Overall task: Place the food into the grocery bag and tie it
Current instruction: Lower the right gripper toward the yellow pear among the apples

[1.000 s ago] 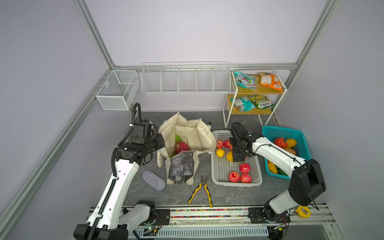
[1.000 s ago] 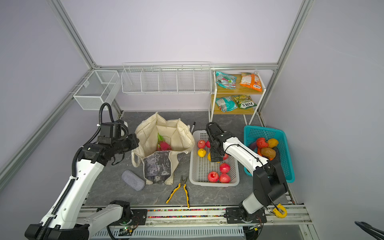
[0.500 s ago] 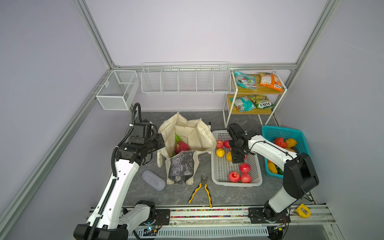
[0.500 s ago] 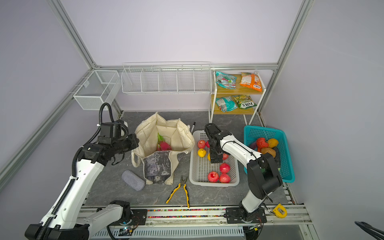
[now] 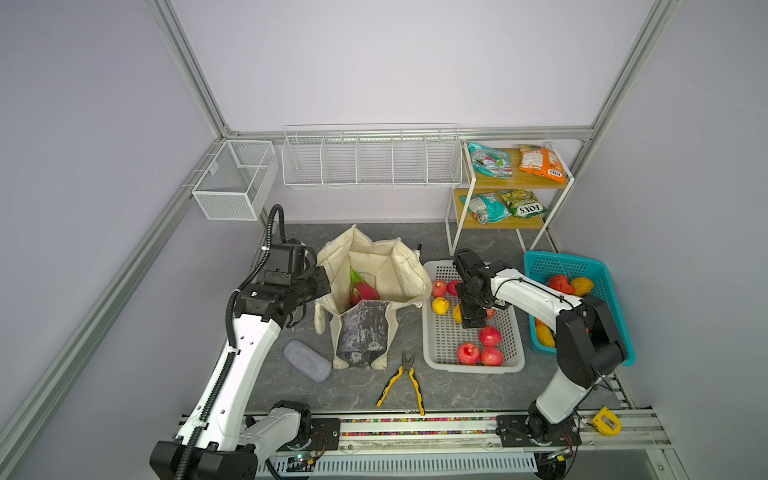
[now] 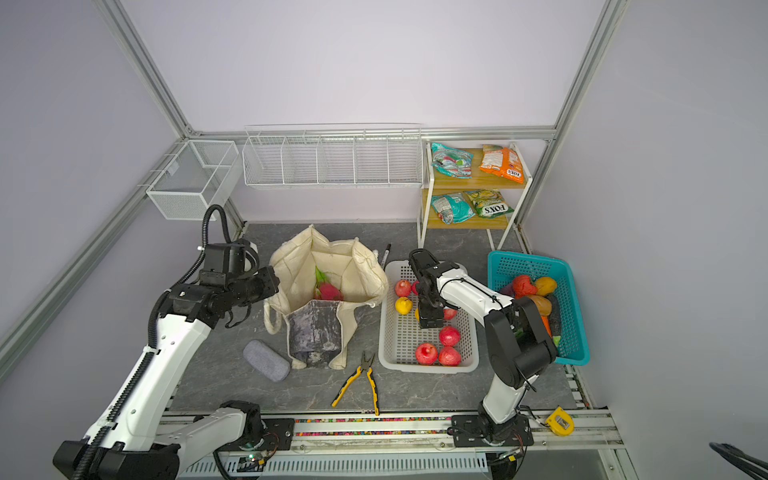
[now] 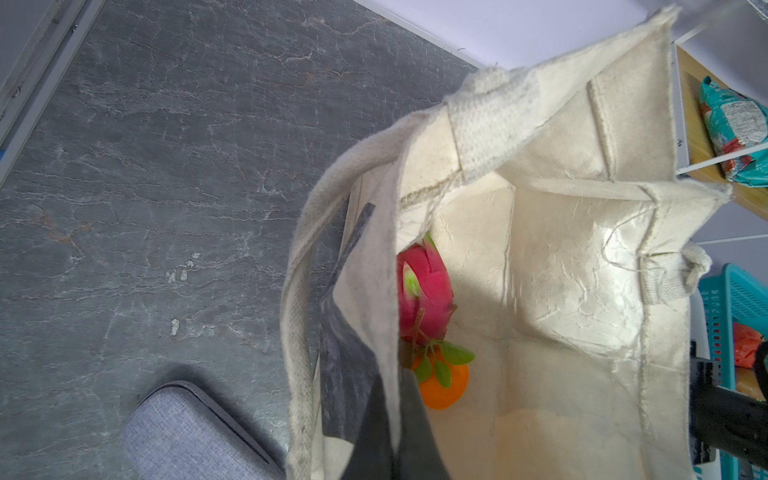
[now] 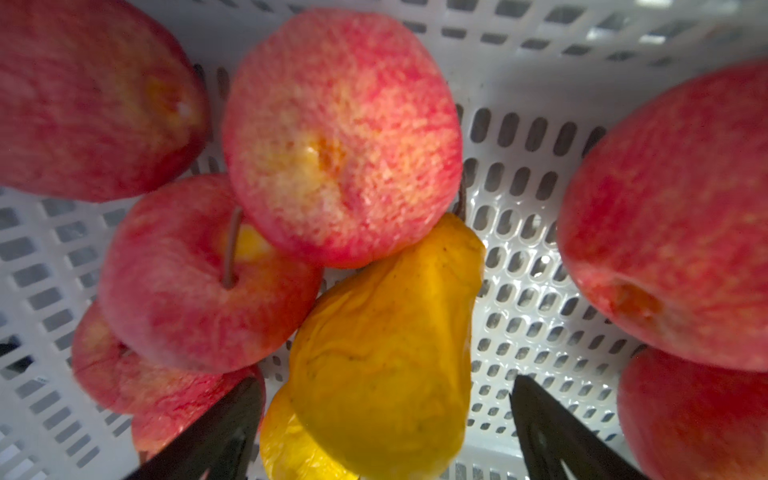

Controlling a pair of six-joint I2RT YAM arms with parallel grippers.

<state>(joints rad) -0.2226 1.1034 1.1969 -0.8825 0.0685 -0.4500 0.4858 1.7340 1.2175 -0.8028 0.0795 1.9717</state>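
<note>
Fingers (image 8: pixel 224 432) of the right gripper (image 8: pixel 384 384) stand wide apart inside the white basket (image 8: pixel 540 166), one on each side of the yellow pear (image 8: pixel 386 353). Nothing is gripped yet.

Left gripper (image 5: pixel 322 282): jaws closed on the rim at the left side of the grocery bag (image 5: pixel 399 266), holding its mouth open just beside the basket. The left wrist view shows a dragon fruit (image 7: pixel 424 291) and an orange (image 7: pixel 446 386) in the bag. Other food lies in the white basket, in the teal basket (image 5: pixel 565 257) and, as packets (image 5: pixel 490 160), on the shelf (image 5: pixel 515 180).

Probable faults from this position:

1. Wrong item caught. Red apples (image 8: pixel 199 282) crowd the pear on one side, and one finger lies just beside them. Closing could trap an apple's edge or shove it aside.
2. Slip. The pear tapers and its skin is wrinkled, so a grip on the slope could squeeze it out during the lift.
3. Missed drop. The bag is soft cloth. If the rim slides from the left jaws, the mouth could sag shut before the pear arrives
</note>
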